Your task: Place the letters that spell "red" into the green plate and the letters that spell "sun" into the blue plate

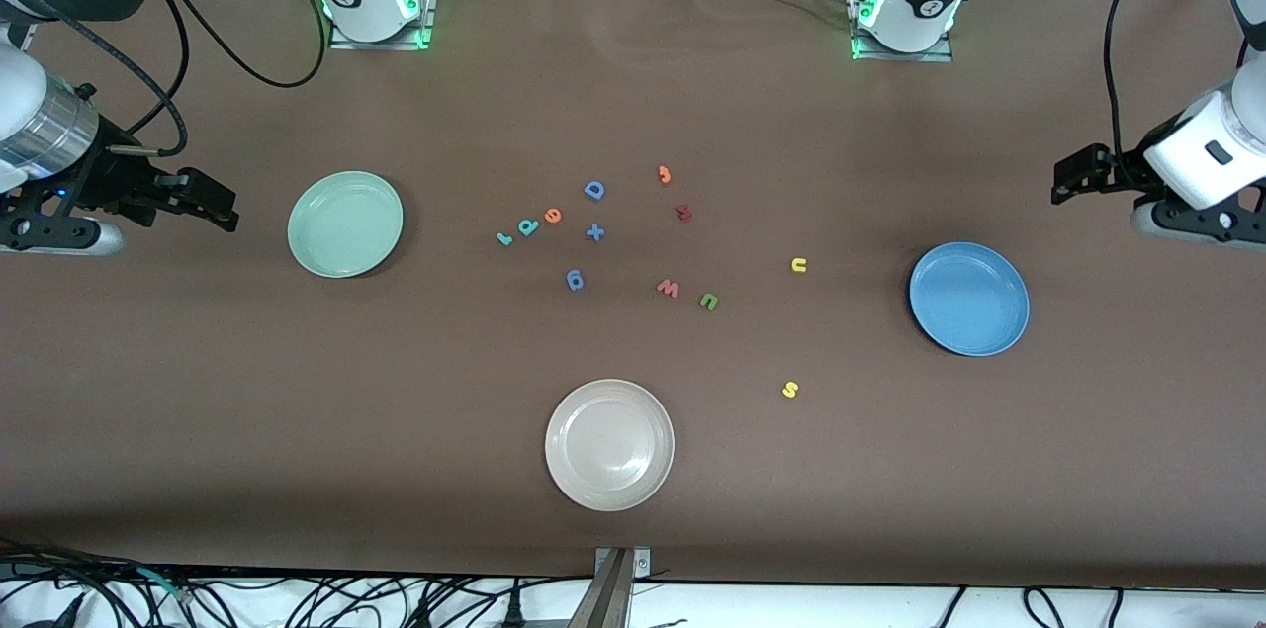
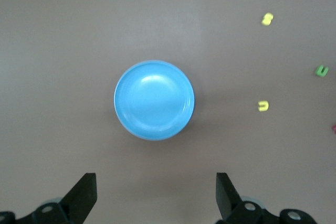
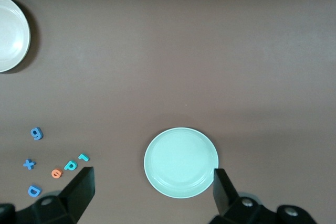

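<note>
I see the right gripper (image 1: 223, 208) hanging over the table's right-arm end, jaws apart, holding nothing. Round pale mint-green plate (image 1: 345, 224) sits empty beside it. Teal r (image 1: 504, 238), teal d (image 1: 528, 226) and orange e (image 1: 553, 216) lie in 1 row mid-table. Green arch letter (image 1: 708, 301), yellow arch letter (image 1: 799, 264) and yellow s (image 1: 790, 390) lie nearer the empty round mid-blue plate (image 1: 969, 299). Left gripper (image 1: 1063, 181) hangs over the left-arm end, jaws apart.

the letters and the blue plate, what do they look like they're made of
The yellow s and yellow u look like foam: matte, no glint, soft rounded edges, though too small to be sure. The blue plate looks like smooth plastic or glazed ceramic: it shows a pale sheen at its center in the left wrist view; which one is unclear.
</note>
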`<state>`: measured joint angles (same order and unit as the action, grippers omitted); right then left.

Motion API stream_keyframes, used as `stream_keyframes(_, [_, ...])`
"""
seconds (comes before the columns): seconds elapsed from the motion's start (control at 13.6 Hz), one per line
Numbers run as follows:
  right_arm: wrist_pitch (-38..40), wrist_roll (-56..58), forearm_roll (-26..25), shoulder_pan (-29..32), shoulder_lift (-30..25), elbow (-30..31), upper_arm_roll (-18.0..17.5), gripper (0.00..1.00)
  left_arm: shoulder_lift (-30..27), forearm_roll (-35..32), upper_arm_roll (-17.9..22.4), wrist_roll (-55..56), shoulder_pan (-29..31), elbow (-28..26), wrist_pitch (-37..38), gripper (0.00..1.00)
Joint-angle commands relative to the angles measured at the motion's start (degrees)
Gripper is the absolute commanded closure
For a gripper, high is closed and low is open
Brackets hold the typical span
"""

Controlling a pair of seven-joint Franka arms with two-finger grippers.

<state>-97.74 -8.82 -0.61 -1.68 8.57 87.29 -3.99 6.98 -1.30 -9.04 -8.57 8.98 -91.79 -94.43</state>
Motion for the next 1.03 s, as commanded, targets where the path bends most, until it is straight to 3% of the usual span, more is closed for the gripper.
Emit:
stream_keyframes(0.0, [0.01,-0.67,0.97,0.81,-0.04,-0.19,-0.94,0.00,6.36,-0.55,-0.19,-1.36,-1.15,8.88,1.26,0.00])
stream_keyframes(0.96, [0.80,-0.84,0.26,-0.87,-1.01,0.25,-0.50,0.00,4.53,0.06,-0.19,7.78,-0.90,8.65,3.29,0.00])
